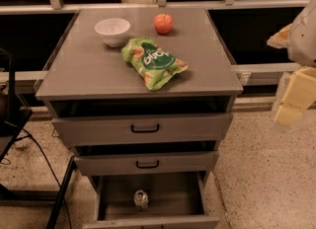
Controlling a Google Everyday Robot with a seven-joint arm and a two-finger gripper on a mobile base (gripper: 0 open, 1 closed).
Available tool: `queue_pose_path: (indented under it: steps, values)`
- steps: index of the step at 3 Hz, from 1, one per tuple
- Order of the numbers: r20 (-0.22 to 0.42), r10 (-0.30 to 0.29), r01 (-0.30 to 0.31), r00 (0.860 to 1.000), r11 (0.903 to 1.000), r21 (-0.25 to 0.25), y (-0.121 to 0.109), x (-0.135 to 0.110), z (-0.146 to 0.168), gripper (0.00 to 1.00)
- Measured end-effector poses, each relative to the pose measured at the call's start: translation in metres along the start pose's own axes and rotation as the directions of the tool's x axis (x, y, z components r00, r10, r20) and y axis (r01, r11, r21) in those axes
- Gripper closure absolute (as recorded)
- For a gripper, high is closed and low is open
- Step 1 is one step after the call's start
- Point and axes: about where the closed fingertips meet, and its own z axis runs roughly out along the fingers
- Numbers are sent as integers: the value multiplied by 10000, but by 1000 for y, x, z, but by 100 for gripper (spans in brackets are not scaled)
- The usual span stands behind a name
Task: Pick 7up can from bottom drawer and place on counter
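Note:
The 7up can (141, 200) stands upright in the open bottom drawer (113, 198), near the middle of its grey floor, silver top up. The counter (89, 65) is the grey cabinet top above. My gripper (291, 102) hangs at the right edge of the view, well to the right of the cabinet and higher than the counter, far from the can and holding nothing I can see.
On the counter lie a green chip bag (152, 61), a white bowl (112, 29) and a red apple (163, 23). Two upper drawers with black handles (145, 129) stand slightly pulled out. Cables and a black stand (15, 124) are at the left on the speckled floor.

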Motion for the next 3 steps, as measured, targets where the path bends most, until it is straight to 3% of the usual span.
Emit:
queue_pose_path:
  steps: [2,3]
  values:
    - [319,253,-253,9992,9997,7,8,-1,8,0]
    - [891,732,-719,9933,9973,-172,28,-5,30,0]
